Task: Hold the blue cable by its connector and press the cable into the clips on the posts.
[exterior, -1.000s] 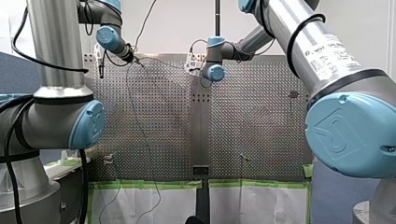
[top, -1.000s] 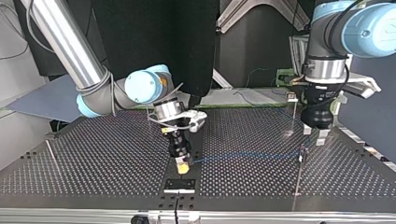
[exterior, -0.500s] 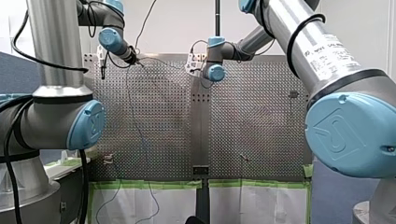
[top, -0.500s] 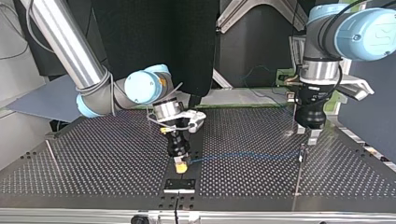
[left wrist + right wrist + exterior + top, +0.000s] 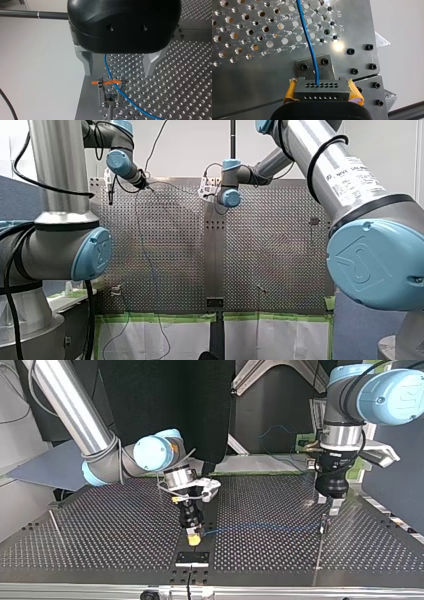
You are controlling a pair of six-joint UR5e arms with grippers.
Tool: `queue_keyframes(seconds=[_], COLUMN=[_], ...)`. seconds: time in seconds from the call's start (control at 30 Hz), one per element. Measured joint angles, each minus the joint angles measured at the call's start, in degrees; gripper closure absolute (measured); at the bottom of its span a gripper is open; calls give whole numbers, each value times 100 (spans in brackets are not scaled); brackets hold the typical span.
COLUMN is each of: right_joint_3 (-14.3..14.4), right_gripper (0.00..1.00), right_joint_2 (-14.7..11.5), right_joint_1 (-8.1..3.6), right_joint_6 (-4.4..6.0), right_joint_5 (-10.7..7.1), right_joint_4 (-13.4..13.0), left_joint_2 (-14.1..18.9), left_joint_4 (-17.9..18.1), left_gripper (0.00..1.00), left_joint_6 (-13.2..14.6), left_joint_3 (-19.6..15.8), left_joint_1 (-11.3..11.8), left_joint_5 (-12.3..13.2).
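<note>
The thin blue cable runs across the perforated table from a black connector. My right gripper, with yellow pads, is shut on that connector just above a small plate. The cable's other stretch lies in the clip, marked orange, on top of a thin post. My left gripper hovers over this clip, open, with its metal fingers wide on either side of the cable and not touching it. In the front view the cable trails off the table's near edge.
A second post with a clip stands behind my left gripper, and a thin post with a clip at the top view's far left. A bolted plate sits at the table edge. Green tape lines the front view's near edge.
My left gripper has shifted a little toward the top view's left, over the clip post. The loose cable has swayed slightly in the front view. My right arm has stayed put.
</note>
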Motion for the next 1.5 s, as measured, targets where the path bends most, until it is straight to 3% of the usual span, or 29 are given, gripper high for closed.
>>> queue_keyframes(seconds=[0.67, 1.17, 1.5], right_joint_3=[0, 0, 0], right_gripper=[100, 100, 100], right_joint_2=[-1, 1, 1], right_joint_1=[9, -29, -31], right_joint_6=[-5, -144, -155], right_joint_5=[0, 97, 106], right_joint_4=[16, 96, 97], left_joint_2=[4, -105, -461], left_joint_4=[-7, -6, 106], left_gripper=[0, 0, 0], left_joint_6=[49, 63, 165], left_joint_3=[6, 183, 334], left_joint_1=[-78, -354, -504], left_joint_5=[-128, 464, 403])
